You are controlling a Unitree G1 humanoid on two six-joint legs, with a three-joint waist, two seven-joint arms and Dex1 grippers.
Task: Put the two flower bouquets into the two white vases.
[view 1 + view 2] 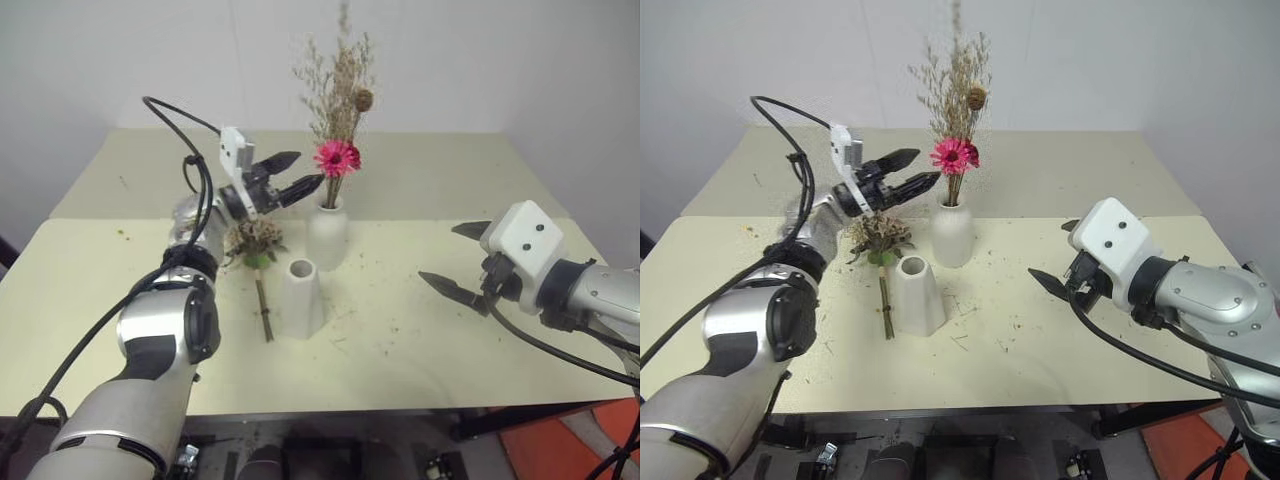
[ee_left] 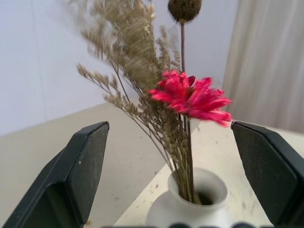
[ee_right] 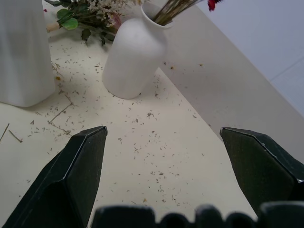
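**A:** At the cream table [image 1: 430, 340], the wispy beige bouquet [image 1: 340, 100] with its pink daisy stands in the bottle-shaped vase [image 1: 327, 233] — the left gripper [image 1: 291, 176] hangs beside the stems with its fingers spread wide and holding nothing.

**B:** And the other bunch?

**A:** The fuller bouquet [image 1: 255, 245] lies flat on the table beside the empty cone-shaped vase [image 1: 303, 298], stems toward the near edge. The right gripper [image 1: 462, 262] hovers well apart over bare table, fingers parted and empty.

**B:** How would it handle?

**A:** Light and brittle, by the look of it — crumbs already litter the table. Best pinched gently on the bundled stems below the leaves, not the blooms. The vase looks light enough to tip if nudged.
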